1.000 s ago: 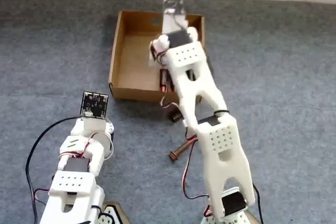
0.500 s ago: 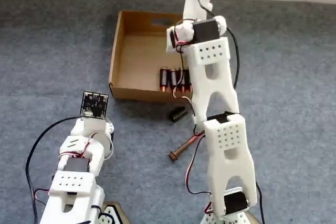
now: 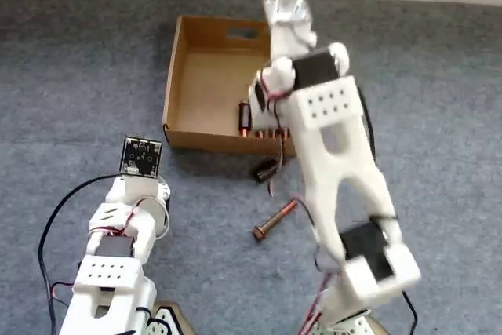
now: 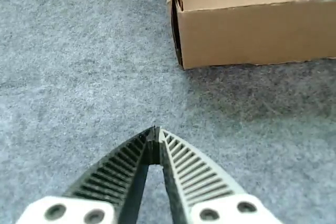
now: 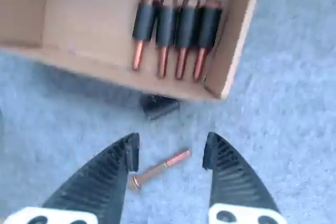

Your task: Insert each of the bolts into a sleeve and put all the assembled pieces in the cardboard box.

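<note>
Right gripper (image 5: 170, 150) stood open, empty | left gripper (image 4: 155, 136) was closed on nothing, 7 o'clock of cardboard box (image 3: 205, 84) | four assembled pieces (image 5: 176, 27) lay inside (side by side) | loose sleeve (image 3: 265, 170) just outside at 6 o'clock, bolt (image 3: 274, 220) at sleeve's 6 o'clock.

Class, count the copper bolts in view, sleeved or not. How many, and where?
5. Four sleeved bolts lie side by side in the cardboard box; one bare bolt lies on the carpet near a loose sleeve. Others may be hidden.
</note>
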